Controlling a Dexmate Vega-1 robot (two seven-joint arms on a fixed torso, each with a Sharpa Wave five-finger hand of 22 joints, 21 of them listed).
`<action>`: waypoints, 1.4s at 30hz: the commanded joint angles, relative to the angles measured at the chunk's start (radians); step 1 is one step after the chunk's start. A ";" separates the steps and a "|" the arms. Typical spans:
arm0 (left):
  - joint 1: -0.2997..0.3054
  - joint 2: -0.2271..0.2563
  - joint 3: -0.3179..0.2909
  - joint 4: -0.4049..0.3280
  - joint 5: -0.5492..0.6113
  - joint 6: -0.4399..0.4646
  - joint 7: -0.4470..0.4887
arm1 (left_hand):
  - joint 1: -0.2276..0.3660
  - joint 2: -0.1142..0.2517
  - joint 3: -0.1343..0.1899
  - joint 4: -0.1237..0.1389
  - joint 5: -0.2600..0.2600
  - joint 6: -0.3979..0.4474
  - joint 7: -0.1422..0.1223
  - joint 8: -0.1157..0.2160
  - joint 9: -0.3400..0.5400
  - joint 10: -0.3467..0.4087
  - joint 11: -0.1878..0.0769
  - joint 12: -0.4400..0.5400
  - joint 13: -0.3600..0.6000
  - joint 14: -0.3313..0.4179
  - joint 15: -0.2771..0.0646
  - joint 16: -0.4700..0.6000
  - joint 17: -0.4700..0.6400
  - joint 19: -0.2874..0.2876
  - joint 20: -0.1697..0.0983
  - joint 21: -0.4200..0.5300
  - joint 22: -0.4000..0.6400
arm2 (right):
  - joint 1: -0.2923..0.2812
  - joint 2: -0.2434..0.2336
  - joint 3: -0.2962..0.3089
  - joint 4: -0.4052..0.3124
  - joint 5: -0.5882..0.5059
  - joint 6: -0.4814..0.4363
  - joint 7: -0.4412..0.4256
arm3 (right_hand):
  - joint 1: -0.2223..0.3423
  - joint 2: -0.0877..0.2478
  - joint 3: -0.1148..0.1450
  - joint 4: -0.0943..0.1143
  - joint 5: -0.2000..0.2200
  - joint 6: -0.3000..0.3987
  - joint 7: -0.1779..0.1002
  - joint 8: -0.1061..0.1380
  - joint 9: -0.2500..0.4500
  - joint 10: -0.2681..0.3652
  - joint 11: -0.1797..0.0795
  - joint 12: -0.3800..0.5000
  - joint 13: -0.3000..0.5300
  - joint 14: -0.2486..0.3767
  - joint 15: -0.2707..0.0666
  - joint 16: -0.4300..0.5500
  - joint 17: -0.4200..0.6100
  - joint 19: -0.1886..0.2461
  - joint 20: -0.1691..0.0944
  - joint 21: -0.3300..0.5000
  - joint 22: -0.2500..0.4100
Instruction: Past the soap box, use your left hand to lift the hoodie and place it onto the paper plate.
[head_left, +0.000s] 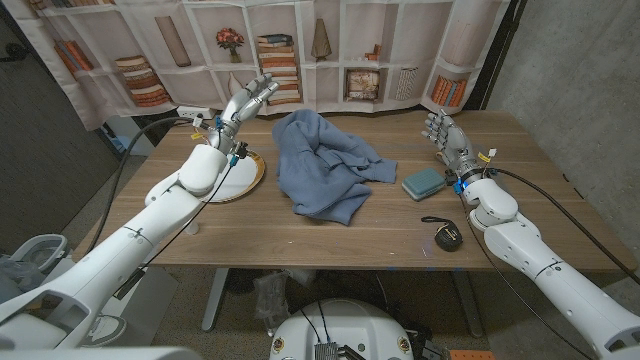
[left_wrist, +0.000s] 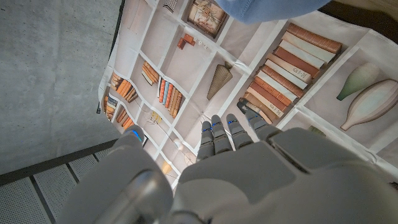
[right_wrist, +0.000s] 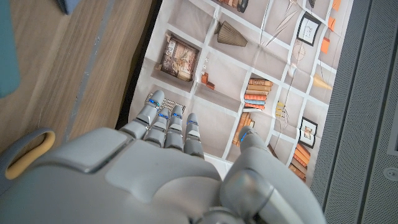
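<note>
Two hands: left hand (head_left: 248, 101) raised above the far-left table (head_left: 300, 235) edge, fingers apart, holding nothing; right hand (head_left: 444, 133) far right, fingers loosely spread, empty; one blue hoodie (head_left: 322, 162) crumpled mid-table; one paper plate (head_left: 240, 178) left, partly hidden by the forearm; one teal soap box (head_left: 424, 182) right; one dark object (head_left: 448, 238) near-right, indistinct.

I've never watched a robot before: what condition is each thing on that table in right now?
Hoodie: crumpled on the table, not held.
Paper plate: bare, partly under the left arm.
Soap box: lying closed beside the hoodie.
Left hand: raised, fingers apart, holding nothing.
Right hand: open, holding nothing.
</note>
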 joint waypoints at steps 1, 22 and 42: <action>-0.055 0.004 0.027 0.006 0.014 0.049 -0.040 | 0.010 0.000 0.003 -0.008 0.006 0.008 -0.003 -0.001 0.004 0.007 0.000 -0.004 0.004 0.007 -0.005 -0.004 0.003 0.009 -0.039 -0.001 0.005 | 0.008 0.003 -0.002 0.034 -0.011 0.026 0.017 | 0.004 0.002 0.001 -0.005 0.004 0.009 0.003 0.003 0.002 0.012 0.001 -0.003 0.001 0.007 0.001 -0.002 0.001 0.008 0.000 -0.004 0.004; -0.133 0.015 0.085 -0.021 0.069 0.162 -0.075 | 0.035 -0.011 0.000 -0.026 0.010 -0.013 -0.010 -0.012 0.004 -0.002 -0.005 -0.012 0.005 -0.001 -0.006 -0.010 0.002 -0.001 -0.037 -0.008 0.004 | 0.051 0.041 -0.021 0.155 0.013 0.083 0.089 | 0.003 0.003 -0.001 -0.006 0.004 0.009 0.002 0.002 0.002 0.013 0.001 -0.004 0.001 0.008 0.002 -0.003 0.001 0.010 0.000 -0.014 0.004; -0.176 0.029 0.176 -0.100 0.268 0.340 -0.058 | 0.189 -0.072 -0.022 -0.136 0.023 -0.169 -0.057 -0.041 0.008 -0.113 -0.035 -0.033 0.008 -0.105 0.018 -0.022 0.004 -0.037 0.000 -0.014 0.005 | 0.056 0.047 -0.016 0.196 0.026 0.118 0.113 | 0.005 0.004 -0.002 -0.010 0.004 0.009 -0.003 0.002 0.002 0.014 0.003 -0.005 0.002 0.008 0.003 -0.005 0.000 0.012 0.002 -0.023 0.005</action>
